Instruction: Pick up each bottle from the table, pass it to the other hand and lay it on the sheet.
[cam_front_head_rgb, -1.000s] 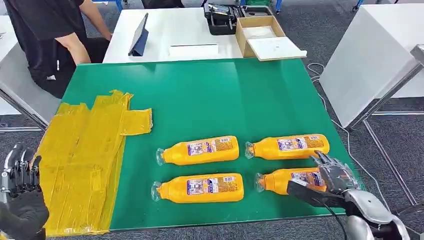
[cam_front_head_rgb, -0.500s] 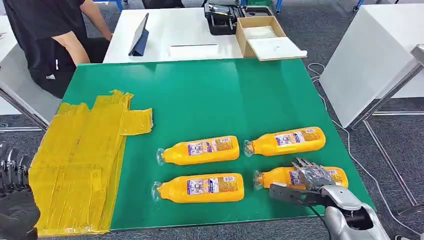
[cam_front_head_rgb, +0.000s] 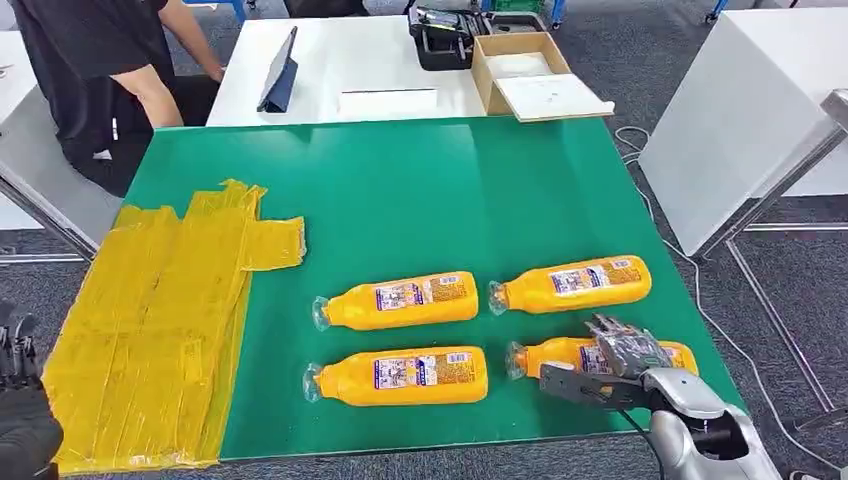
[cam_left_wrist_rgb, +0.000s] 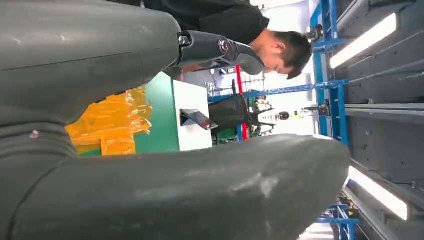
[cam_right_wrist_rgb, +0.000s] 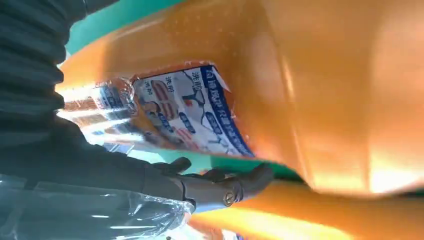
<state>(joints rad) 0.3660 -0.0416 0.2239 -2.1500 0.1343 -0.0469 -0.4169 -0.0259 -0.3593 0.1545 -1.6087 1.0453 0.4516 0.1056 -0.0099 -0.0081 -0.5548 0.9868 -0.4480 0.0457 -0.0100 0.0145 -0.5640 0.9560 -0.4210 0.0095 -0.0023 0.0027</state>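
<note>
Four orange bottles lie on the green table (cam_front_head_rgb: 400, 180). My right hand (cam_front_head_rgb: 622, 358) lies over the near right bottle (cam_front_head_rgb: 555, 356), fingers draped across its top toward the far side and thumb stretched along its near side. In the right wrist view this bottle (cam_right_wrist_rgb: 300, 90) sits close against the palm, with the fingers (cam_right_wrist_rgb: 215, 185) beyond it. It still lies on the table. The far right bottle (cam_front_head_rgb: 570, 284), far left bottle (cam_front_head_rgb: 400, 300) and near left bottle (cam_front_head_rgb: 400, 376) lie untouched. The yellow sheet (cam_front_head_rgb: 150, 330) covers the table's left side. My left hand (cam_front_head_rgb: 20, 400) is raised beside it, fingers apart, holding nothing.
A person (cam_front_head_rgb: 90, 70) sits at the table's far left corner. Behind the green table is a white table (cam_front_head_rgb: 350, 50) with a tablet (cam_front_head_rgb: 280, 72) and a cardboard box (cam_front_head_rgb: 520, 70). Another white table (cam_front_head_rgb: 740, 110) stands to the right.
My right hand moved left and settled over the near right bottle. The far right bottle shifted slightly away and tilted. My left hand shifted slightly at the picture's edge.
</note>
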